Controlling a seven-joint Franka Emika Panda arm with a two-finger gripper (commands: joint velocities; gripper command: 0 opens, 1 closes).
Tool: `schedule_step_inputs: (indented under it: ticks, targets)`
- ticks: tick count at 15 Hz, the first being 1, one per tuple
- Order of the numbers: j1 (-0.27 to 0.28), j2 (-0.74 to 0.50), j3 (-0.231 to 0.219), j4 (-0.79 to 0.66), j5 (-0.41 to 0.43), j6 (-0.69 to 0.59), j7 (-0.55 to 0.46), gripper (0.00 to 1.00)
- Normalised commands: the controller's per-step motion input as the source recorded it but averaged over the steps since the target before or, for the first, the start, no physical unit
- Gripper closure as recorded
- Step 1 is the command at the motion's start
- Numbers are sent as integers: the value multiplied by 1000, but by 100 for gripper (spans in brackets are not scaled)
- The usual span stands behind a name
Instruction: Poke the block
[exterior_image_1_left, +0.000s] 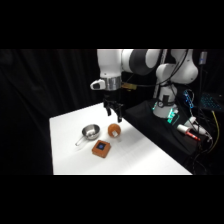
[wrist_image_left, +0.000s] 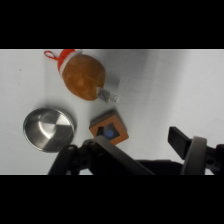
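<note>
The block (exterior_image_1_left: 101, 148) is a small flat reddish-brown square with a dark blue square on top, lying on the white table (exterior_image_1_left: 150, 157) toward its front. In the wrist view the block (wrist_image_left: 108, 128) lies turned at an angle just above the black linkage. My gripper (exterior_image_1_left: 113, 113) hangs open in the air over the table's back part, above and behind the block, with nothing between its fingers. In the wrist view the gripper (wrist_image_left: 136, 139) has its fingers spread wide, and the block sits near the left one.
A small shiny metal pan (exterior_image_1_left: 90, 131) (wrist_image_left: 49, 129) stands left of the block. A round orange-brown object (exterior_image_1_left: 114, 130) (wrist_image_left: 84, 76) with a white patch lies just below the gripper. Cables and gear sit beside the arm's base (exterior_image_1_left: 167, 107).
</note>
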Motion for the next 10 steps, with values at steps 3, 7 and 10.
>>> schedule_step_inputs:
  ticks: [3,7,10]
  targets:
    - [-20,40,15,17,-97,101,95,0]
    - [-18,155,14,128,-147,177,143,0]
    - [-5,232,13,231,-218,155,199,0]
